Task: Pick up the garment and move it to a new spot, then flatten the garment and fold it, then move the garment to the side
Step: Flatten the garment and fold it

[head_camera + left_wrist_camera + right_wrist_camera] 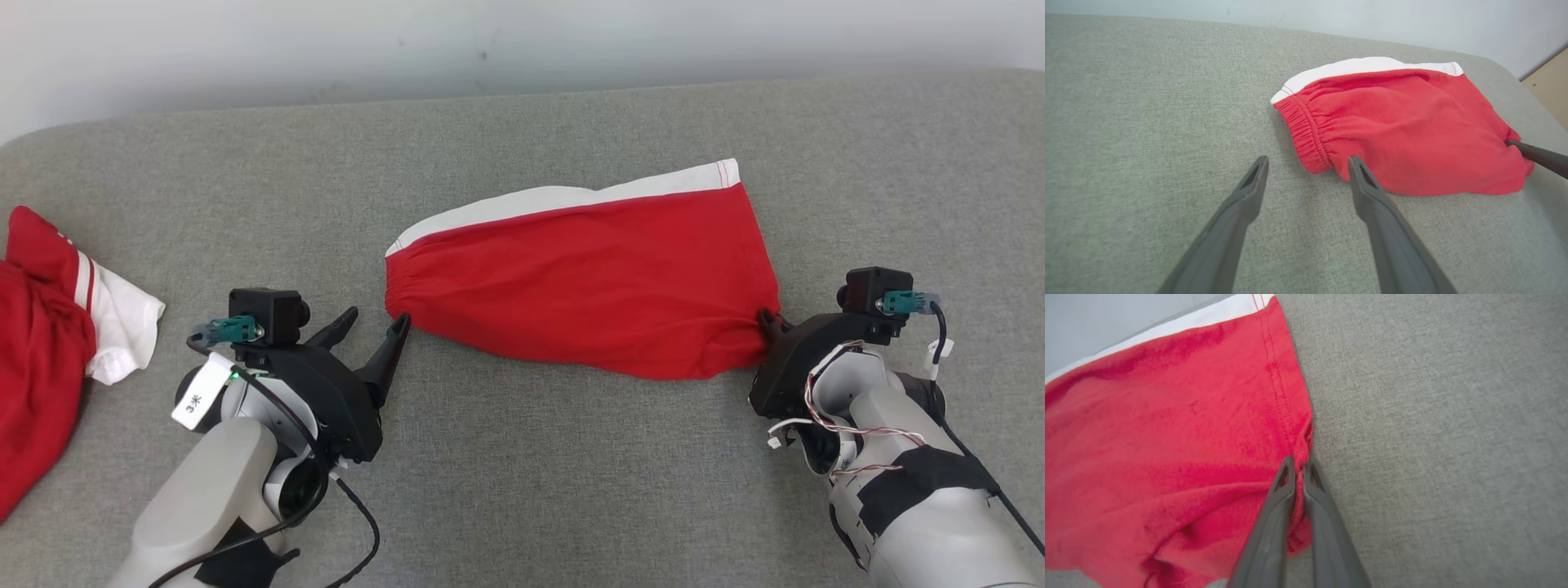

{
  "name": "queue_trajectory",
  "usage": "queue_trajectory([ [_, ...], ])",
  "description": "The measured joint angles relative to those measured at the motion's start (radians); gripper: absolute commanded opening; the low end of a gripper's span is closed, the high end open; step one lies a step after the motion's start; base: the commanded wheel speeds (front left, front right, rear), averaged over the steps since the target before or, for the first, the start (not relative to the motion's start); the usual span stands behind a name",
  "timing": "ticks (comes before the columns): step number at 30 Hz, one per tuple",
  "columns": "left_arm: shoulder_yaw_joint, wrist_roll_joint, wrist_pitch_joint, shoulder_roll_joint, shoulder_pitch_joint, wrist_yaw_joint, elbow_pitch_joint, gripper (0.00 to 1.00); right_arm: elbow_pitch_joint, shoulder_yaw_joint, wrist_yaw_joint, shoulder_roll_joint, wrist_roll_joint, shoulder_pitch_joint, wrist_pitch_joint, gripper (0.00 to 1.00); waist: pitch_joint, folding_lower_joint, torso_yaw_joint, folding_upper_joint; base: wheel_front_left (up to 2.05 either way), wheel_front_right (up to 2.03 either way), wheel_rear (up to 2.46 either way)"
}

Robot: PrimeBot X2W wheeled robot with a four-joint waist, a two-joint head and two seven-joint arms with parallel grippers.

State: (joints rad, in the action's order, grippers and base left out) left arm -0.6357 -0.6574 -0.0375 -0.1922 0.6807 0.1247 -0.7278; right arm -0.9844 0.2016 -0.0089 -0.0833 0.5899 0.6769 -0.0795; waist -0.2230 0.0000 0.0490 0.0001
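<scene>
The garment [588,273] is a pair of red shorts with a white side stripe, lying folded on the grey cushion. Its elastic waistband [1306,130] faces my left gripper. My left gripper [375,322] stands open just left of the waistband corner, with nothing between its fingers; in the left wrist view [1308,163] the right fingertip [1357,167] rests at the garment's near edge. My right gripper [767,322] is shut on the garment's lower right hem corner. The right wrist view shows red cloth [1167,437] pinched between the two fingers [1299,469].
A second red and white garment [49,343] lies bunched at the cushion's far left edge. Behind the cushion runs a pale wall [522,41]. Bare grey fabric [571,474] spreads between my two arms.
</scene>
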Motion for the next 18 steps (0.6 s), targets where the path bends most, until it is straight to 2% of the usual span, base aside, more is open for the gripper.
queue_trajectory([
  [18, -0.036, -0.024, -0.002, 0.001, 0.034, 0.000, -0.031, 1.00, 0.002, 0.024, 0.009, 0.009, -0.001, 0.006, 0.001, 0.00, -0.034, 0.0000, -0.030, -0.0001, 0.00, 0.00, 0.00],
])
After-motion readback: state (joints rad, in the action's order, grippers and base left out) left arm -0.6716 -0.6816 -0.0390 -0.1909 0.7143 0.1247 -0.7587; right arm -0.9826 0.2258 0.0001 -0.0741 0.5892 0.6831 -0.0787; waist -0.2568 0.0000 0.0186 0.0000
